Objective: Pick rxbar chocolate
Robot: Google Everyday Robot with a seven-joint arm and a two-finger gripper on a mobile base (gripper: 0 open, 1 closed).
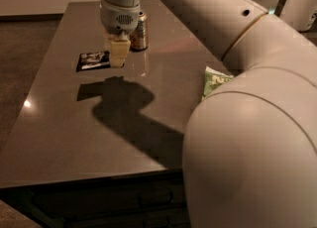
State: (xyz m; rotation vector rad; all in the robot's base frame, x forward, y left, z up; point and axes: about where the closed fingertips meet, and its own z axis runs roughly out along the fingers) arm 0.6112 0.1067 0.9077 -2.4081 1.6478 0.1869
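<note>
The rxbar chocolate is a small flat black wrapper with white lettering, held above the dark table at the left. My gripper hangs from the arm just to the right of the bar, its pale fingertips over the bar's right end, above the table. A bronze drink can stands right behind the gripper. The green chip bag shows partly behind my arm at the right.
My big white arm fills the right half of the view and hides that part of the table. A white container stands at the far right back. The table's front edge runs along the bottom left.
</note>
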